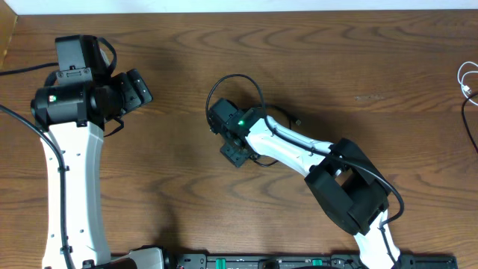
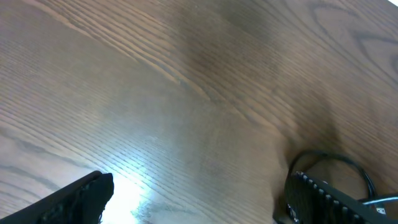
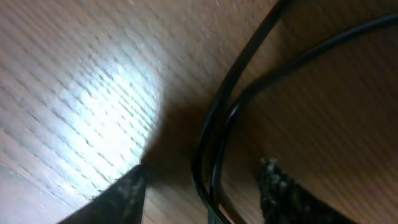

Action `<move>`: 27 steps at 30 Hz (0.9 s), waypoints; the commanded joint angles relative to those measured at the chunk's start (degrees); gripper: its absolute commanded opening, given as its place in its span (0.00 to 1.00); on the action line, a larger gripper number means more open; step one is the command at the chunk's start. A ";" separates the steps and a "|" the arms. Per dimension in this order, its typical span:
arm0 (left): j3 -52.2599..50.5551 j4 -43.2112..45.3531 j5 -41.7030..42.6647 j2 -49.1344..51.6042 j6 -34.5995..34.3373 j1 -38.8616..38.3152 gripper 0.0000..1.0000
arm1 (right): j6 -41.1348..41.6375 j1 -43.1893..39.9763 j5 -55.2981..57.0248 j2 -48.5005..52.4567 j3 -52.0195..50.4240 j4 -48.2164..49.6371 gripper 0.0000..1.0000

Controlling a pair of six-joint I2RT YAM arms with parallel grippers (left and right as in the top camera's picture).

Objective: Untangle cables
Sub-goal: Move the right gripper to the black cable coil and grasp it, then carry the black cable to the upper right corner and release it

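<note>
Wood table (image 1: 187,45) carries the black cable (image 3: 209,155) looped at centre, the white cable (image 1: 467,75) well apart at the right edge. Grasping looks like the step in hand: the right gripper (image 3: 202,186) straddles two black strands, fingers half-spread and apparently not touching them. Next it should pinch them squarely; the left gripper (image 2: 193,208) hangs spread wide over bare wood.

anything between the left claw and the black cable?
The right gripper. The overhead view shows it between the left claw and the black cable.
</note>
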 commanded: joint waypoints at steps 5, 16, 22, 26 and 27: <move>0.20 -0.59 -0.50 0.33 0.96 0.22 0.93 | -1.66 -0.24 -0.98 0.61 -6.14 -1.77 0.24; 0.20 -1.01 1.49 0.33 0.94 0.20 0.93 | 5.31 -3.34 0.59 -1.36 -8.00 -2.36 0.01; 0.20 -1.01 4.09 0.33 0.94 0.20 0.93 | 5.42 -10.01 -8.09 -9.57 -5.68 -2.58 0.01; 0.20 -1.01 5.84 0.33 0.92 0.15 0.93 | 5.84 -16.87 -13.29 -14.71 -3.30 -4.11 0.01; 0.20 -1.03 6.43 0.33 0.90 0.15 0.93 | 6.51 -18.84 -13.66 -15.72 -2.16 -5.03 0.01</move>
